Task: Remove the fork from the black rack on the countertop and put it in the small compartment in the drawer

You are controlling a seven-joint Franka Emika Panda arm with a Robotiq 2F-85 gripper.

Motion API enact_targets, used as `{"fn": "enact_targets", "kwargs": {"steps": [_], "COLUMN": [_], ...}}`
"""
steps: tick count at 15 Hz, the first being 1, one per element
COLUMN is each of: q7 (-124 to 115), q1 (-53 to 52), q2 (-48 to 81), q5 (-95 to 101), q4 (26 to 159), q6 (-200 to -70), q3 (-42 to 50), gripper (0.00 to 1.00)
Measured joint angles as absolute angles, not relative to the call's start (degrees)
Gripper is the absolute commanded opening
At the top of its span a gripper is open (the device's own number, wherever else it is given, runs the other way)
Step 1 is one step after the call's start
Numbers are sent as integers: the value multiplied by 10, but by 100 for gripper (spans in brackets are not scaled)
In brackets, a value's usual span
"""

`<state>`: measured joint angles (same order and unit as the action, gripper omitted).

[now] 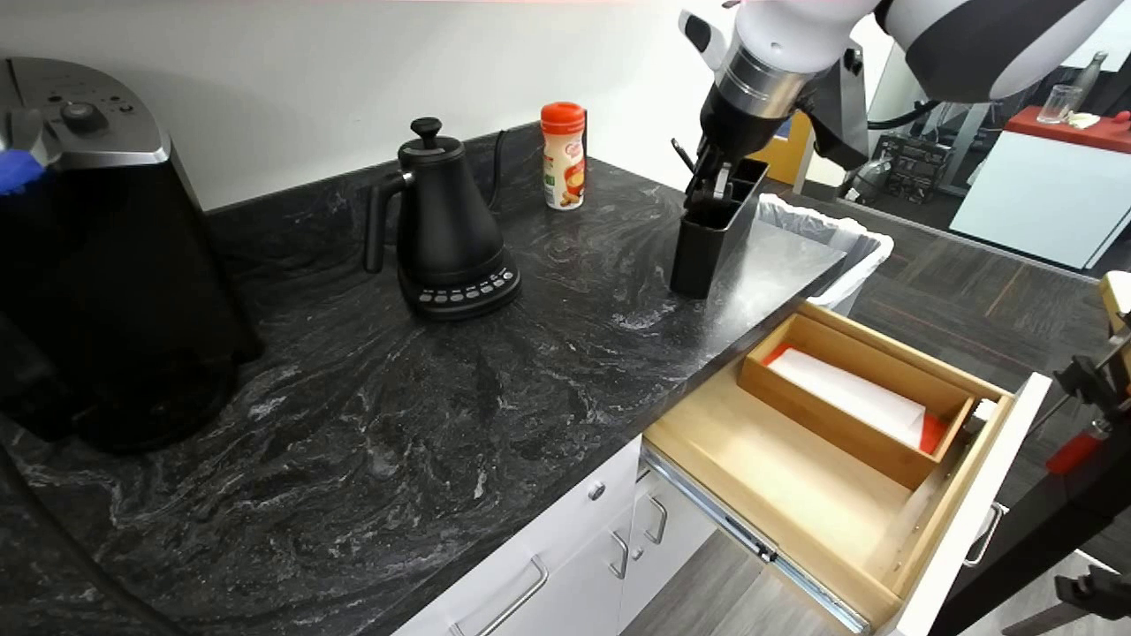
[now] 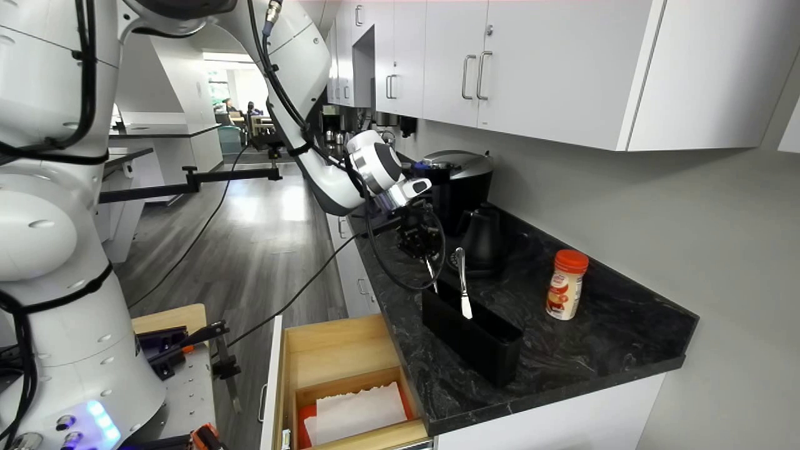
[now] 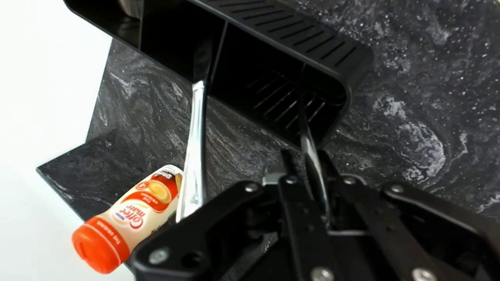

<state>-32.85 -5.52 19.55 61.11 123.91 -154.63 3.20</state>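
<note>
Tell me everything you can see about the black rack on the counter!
The black rack is a long, narrow box, open on top, and looks like plastic. Its inside is split into sections, and lines, maybe slits, show there. It stands upright on the dark countertop near the open drawer. One shiny utensil leans in it; a second utensil, between the jaws of the gripper, reaches into its end. Whether the gripper touches the rack, I can't tell.

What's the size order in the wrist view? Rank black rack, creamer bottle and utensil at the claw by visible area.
1. Black rack, cut off by the frame
2. Creamer bottle
3. Utensil
</note>
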Motion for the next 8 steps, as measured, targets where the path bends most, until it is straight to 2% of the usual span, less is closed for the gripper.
{"fn": "enact_targets", "kwargs": {"steps": [8], "q7": [-308], "q1": [-55], "q2": [174], "q5": [594], "q4": [1225], "q6": [-1470], "q3": [20], "gripper": [1]}}
